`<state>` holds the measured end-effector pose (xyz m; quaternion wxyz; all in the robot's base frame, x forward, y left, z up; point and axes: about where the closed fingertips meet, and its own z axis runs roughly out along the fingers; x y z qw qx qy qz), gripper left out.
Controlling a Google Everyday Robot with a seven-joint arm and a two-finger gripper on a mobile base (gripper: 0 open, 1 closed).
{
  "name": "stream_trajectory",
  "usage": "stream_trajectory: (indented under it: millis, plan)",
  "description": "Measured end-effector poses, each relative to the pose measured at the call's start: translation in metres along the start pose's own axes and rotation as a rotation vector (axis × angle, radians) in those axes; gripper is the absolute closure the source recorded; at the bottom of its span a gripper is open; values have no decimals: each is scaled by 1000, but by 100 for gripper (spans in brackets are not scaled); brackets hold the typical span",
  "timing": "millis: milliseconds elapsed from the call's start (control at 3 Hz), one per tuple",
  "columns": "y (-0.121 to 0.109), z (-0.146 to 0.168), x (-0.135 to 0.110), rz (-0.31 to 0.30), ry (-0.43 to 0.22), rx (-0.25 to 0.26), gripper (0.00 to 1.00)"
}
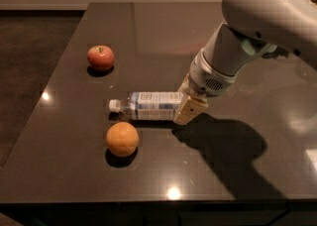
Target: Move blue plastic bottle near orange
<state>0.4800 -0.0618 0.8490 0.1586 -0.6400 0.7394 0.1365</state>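
Note:
The blue plastic bottle (pixel 148 105) lies on its side on the dark table, white cap pointing left. The orange (pixel 122 139) sits just in front of it, near the cap end, a small gap apart. My gripper (pixel 190 106) is at the bottle's right end, opening around its base, with a tan finger (pixel 191 111) in front of the bottle. The other finger and the bottle's base are hidden behind it. The white arm reaches in from the upper right.
A red apple (pixel 100 57) sits at the back left. The table's (pixel 148 31) left edge runs diagonally beside the apple and orange, and its front edge lies below the orange. The arm's shadow falls on the table at right front.

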Motion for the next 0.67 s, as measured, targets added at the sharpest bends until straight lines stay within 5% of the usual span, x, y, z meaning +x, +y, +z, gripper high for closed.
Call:
stream_trajectory:
  millis: [333, 667]
  plan:
    - [1, 0, -1, -2, 1, 1, 0]
    - [1, 0, -1, -2, 1, 1, 0]
